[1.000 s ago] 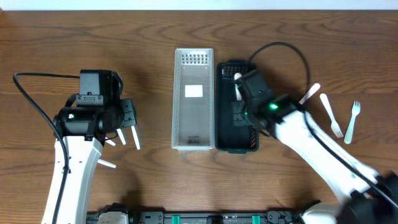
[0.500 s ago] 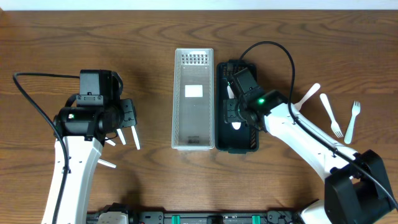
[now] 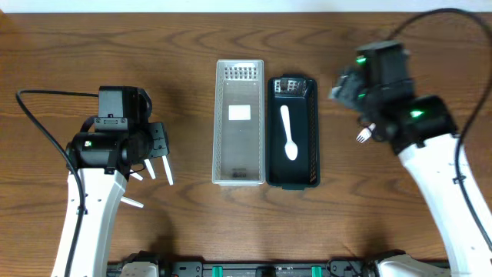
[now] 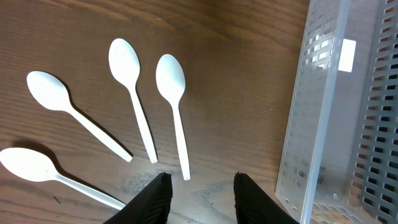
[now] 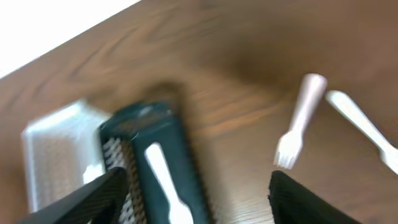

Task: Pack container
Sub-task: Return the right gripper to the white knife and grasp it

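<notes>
Since half a second earlier, the right gripper (image 5: 199,184) had swung away from the black tray (image 3: 312,146) toward the right, leaving a white spoon (image 3: 289,132) lying flat inside it. Its fingers were spread wide and empty, with a fork (image 5: 293,134) just ahead. That view was smeared by speed, so a hasty descent might have knocked the fork askew or missed it. The left gripper (image 4: 201,185), only partly open and also empty, hung over loose spoons (image 4: 176,106) lying close together. Closing there risked catching two.
</notes>
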`<state>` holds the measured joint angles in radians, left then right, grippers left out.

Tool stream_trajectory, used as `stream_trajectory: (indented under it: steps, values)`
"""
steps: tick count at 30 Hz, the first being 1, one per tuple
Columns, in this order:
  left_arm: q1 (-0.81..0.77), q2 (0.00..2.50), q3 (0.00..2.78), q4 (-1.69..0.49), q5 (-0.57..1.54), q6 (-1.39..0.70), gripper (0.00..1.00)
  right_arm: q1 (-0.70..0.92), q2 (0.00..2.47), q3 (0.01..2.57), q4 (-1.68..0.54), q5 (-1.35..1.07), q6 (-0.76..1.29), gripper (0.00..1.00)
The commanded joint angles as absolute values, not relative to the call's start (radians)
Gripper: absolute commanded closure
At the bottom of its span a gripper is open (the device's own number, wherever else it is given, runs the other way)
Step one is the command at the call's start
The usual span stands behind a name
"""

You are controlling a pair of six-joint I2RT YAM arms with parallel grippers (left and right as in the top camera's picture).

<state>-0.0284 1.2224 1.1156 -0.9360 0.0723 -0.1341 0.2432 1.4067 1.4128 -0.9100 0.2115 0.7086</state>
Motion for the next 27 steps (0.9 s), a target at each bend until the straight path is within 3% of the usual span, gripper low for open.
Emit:
stream_trajectory:
  steps: [1, 10, 27]
  values:
    - [-0.031, 1.223, 1.132, -0.939, 0.071, -0.136, 0.64, 0.132, 1.49, 1.406, -0.928, 0.218, 0.815, 0.19]
    - [-0.031, 1.223, 1.132, -0.939, 0.071, -0.136, 0.64, -0.028, 1.758, 1.406, -0.923, 0.192, 0.804, 0.09]
    - [-0.031, 1.223, 1.132, -0.939, 0.071, -0.136, 0.64, -0.066, 2.033, 1.406, -0.854, 0.105, 0.726, 0.1]
